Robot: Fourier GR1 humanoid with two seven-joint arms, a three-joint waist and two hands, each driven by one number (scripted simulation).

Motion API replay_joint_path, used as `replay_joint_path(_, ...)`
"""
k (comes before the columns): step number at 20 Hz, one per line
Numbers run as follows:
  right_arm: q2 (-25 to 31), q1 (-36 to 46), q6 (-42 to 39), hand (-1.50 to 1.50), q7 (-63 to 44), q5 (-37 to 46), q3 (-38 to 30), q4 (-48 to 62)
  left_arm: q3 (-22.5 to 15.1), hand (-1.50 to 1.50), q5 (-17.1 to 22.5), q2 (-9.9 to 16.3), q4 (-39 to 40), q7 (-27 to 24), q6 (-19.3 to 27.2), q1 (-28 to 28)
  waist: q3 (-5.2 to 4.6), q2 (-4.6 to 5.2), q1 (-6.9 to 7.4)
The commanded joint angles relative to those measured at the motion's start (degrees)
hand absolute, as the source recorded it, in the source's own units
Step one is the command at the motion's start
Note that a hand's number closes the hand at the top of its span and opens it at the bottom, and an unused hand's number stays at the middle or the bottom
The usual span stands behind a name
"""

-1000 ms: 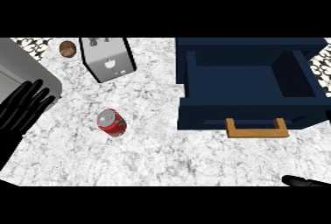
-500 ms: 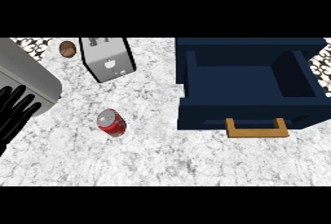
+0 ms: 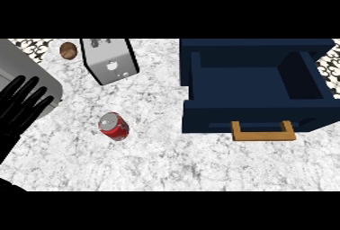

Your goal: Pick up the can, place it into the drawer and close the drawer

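Judging the small red metal can (image 3: pixel 114 126), upright on the counter left of the open navy drawer (image 3: pixel 256 85), light, stiff and slick, I'd grasp its sides; my left hand (image 3: pixel 20 108) shows straight fingers.

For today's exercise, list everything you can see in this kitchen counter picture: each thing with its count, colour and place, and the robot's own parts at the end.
can: one, red with a silver top, on the counter, left of centre
drawer: one, dark blue, open, at the right
handle: one, tan, on the drawer's front
toaster: one, silver and black, near the top, left of centre
round thing: one, brown, left of the toaster; cannot tell what it is
appliance: one, grey, at the left edge, partly cut off
counter: one, white and grey marble
left hand: one, black, open, at the left edge
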State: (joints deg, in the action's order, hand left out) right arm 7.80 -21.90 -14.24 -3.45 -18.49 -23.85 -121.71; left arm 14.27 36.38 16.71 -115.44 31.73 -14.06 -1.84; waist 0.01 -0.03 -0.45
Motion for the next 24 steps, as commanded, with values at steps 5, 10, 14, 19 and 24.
replay_joint_path(5, -2.8, -2.4, -4.5, -1.50, 0.5, -2.5, -4.0, -1.2, -2.5, -1.50, -2.6, -3.2, 3.7, -0.5, 0.5, -1.4, -0.01, -0.03, 0.18)
replay_joint_path(10, -5.5, -5.6, -5.9, -1.50, -1.7, -2.1, -3.6, -7.0, -5.2, -1.50, -7.6, -5.6, 9.3, -4.2, -0.3, -2.2, -0.02, -0.01, -0.02)
replay_joint_path(14, -2.5, -1.5, -7.3, -1.50, 0.4, -1.8, -6.7, -0.4, -6.1, -1.50, -12.8, -6.8, 20.7, -8.6, 1.3, -10.3, -0.02, 0.11, -0.21)
replay_joint_path(19, -3.1, -1.7, -9.5, -1.50, -0.7, -4.0, -9.7, -0.7, -9.3, -1.50, -17.3, -9.4, 21.3, -13.6, 0.1, -5.5, -0.02, 0.01, 0.14)
replay_joint_path(24, -1.7, -1.4, -10.4, -1.50, -4.6, -8.2, -12.7, -2.2, -8.2, -1.50, -18.5, -8.8, 25.1, -17.7, -1.6, -3.7, -0.02, -0.01, 0.21)
